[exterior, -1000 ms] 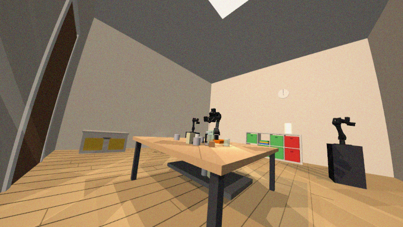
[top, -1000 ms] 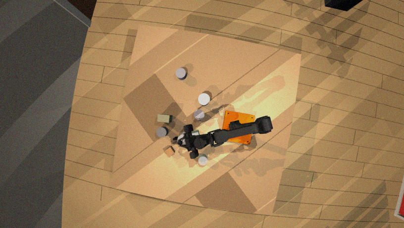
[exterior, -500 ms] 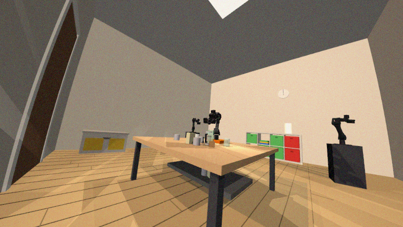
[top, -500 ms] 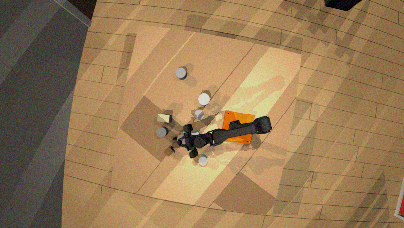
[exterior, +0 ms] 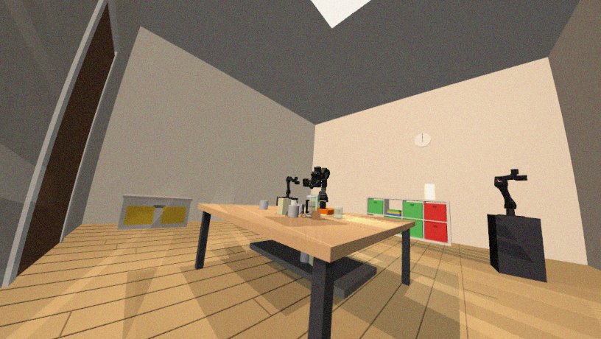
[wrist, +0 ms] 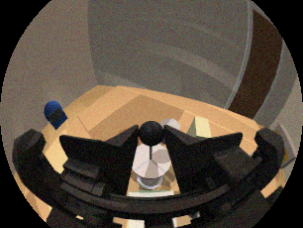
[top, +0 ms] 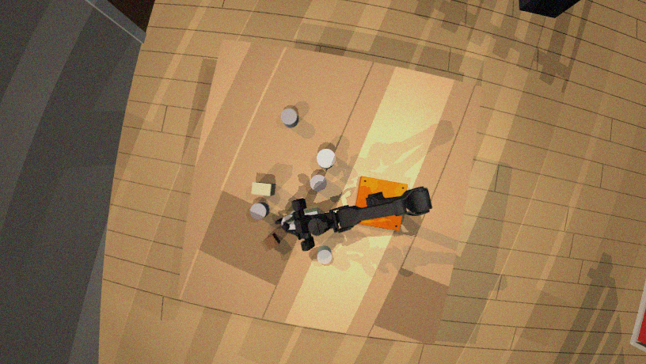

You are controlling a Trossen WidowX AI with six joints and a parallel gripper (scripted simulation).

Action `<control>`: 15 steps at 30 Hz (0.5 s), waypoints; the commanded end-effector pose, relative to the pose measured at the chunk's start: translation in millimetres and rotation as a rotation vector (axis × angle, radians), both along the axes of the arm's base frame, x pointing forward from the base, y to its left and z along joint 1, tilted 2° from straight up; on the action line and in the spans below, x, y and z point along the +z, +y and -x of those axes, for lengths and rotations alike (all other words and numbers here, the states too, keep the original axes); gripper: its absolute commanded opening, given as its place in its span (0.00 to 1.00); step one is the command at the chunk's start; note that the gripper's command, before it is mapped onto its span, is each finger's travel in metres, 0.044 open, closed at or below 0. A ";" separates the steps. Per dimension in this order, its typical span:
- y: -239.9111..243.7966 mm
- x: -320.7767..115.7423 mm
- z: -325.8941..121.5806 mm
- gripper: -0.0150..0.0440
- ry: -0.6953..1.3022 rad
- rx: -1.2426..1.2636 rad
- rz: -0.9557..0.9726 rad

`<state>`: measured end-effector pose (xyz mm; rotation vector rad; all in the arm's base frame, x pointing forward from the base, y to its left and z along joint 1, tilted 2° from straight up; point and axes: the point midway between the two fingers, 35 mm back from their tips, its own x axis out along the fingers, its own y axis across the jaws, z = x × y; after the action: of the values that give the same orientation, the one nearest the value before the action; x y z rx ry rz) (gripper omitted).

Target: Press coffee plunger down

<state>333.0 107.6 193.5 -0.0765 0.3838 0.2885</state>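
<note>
Black plunger knob (wrist: pixel 151 133) — pale grey press (wrist: pixel 151 163) — orange base plate (top: pixel 381 193), tan table (top: pixel 317 81).

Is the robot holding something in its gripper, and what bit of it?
Yes. The gripper is shut on the coffee plunger, pinching the round black knob at its top, above the press.

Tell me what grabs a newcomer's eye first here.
The black arm reaching from its orange base plate near the table's middle, gripper shut on the black plunger knob of the coffee press. Pale cups stand around it, one nearest beside the wrist.
</note>
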 end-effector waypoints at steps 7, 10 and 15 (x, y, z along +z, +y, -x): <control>-0.3 -38.1 -2.7 0.46 0.087 0.003 0.035; 0.2 -37.7 -4.5 0.46 0.087 0.003 0.035; 0.7 -36.6 -6.6 0.46 0.087 0.003 0.035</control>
<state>341.0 109.2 178.1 -0.0796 0.4100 0.2887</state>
